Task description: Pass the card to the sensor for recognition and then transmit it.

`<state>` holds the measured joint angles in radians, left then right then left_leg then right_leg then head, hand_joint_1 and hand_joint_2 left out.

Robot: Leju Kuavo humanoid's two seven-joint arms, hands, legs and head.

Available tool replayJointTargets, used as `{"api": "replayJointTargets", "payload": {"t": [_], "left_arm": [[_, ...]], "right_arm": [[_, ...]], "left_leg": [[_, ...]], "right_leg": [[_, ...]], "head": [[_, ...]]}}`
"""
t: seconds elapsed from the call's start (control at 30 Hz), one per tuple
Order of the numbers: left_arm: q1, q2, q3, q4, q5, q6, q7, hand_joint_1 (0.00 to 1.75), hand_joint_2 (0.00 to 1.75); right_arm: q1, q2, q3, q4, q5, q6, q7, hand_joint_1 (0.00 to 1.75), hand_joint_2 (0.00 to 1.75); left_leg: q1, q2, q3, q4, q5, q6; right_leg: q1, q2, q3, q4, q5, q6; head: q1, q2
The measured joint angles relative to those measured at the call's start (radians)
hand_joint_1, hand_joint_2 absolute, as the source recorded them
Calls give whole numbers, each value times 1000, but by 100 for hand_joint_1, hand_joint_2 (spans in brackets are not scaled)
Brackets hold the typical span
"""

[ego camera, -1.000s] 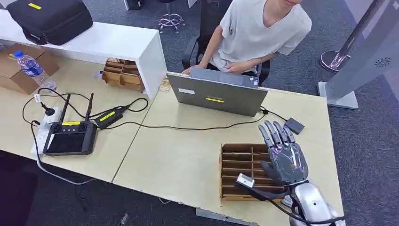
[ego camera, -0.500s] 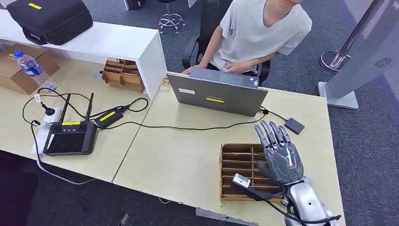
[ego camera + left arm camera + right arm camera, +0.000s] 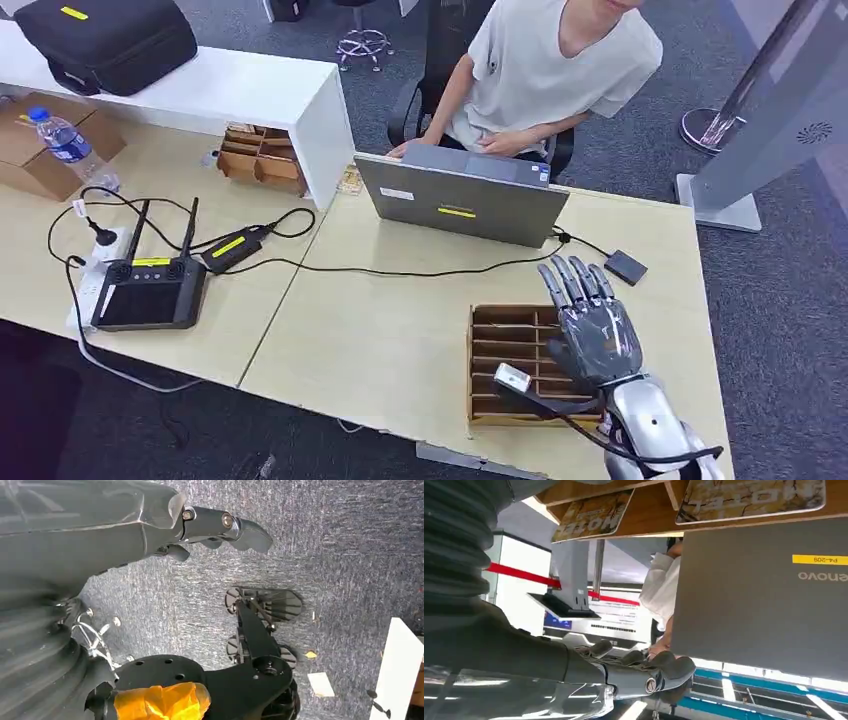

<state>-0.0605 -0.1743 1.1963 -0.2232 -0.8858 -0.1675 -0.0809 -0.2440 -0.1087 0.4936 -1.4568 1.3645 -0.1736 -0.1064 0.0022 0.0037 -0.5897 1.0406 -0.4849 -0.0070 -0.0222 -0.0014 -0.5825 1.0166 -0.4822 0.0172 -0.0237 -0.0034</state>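
Judged to be at the very start: nothing picked up yet, nothing shown for reading, nothing handed over; all three steps probably left to do. Broad pale wooden desk point(image 3: 380, 340) with a smooth matt top. On its far side, a flat grey laptop point(image 3: 460, 205) with a yellow sticker on the lid, opened towards a seated person in a white shirt. Near the front edge, a brown cardboard slotted tray point(image 3: 510, 345), rectangular, divided by thin strips into narrow compartments. Above the right part of that tray, the glossy grey many-fingered right hand point(image 3: 595, 335), back upward, fingers straight and a little spread, holding nothing. Hanging low over rough dark carpet, the grey left hand point(image 3: 100, 535); its fingers lie open. Just beyond the right hand's fingertips, a small dark square sensor pad point(image 3: 625, 267), flat on the desk and tied by a black cable. Inside the tray, in the right wrist view, thin brown marbled printed cards point(image 3: 591, 517), standing upright in separate compartments, stiff-looking and smooth, likely needing a careful pinch at one edge.
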Motion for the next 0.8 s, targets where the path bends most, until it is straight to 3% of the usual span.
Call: {"api": "replayJointTargets", "payload": {"t": [0.33,0.37,0.4,0.8], "left_arm": [[0,0,0,0,-3,0,3,0,175],[0,0,0,0,-3,0,3,0,175],[0,0,0,0,-3,0,3,0,175],[-1,0,2,0,-2,0,3,0,175]], "right_arm": [[-40,0,6,24,5,13,3,0,175],[-41,0,6,26,5,13,3,131,175],[-43,0,6,28,5,13,3,175,175],[-47,0,14,38,-27,18,-9,175,175]], "left_leg": [[0,0,0,0,0,0],[0,0,0,0,0,0],[0,0,0,0,0,0],[0,0,0,0,0,0]], "right_leg": [[0,0,0,0,0,0],[0,0,0,0,0,0],[0,0,0,0,0,0],[0,0,0,0,0,0]], "head": [[0,0],[0,0],[0,0],[0,0]]}}
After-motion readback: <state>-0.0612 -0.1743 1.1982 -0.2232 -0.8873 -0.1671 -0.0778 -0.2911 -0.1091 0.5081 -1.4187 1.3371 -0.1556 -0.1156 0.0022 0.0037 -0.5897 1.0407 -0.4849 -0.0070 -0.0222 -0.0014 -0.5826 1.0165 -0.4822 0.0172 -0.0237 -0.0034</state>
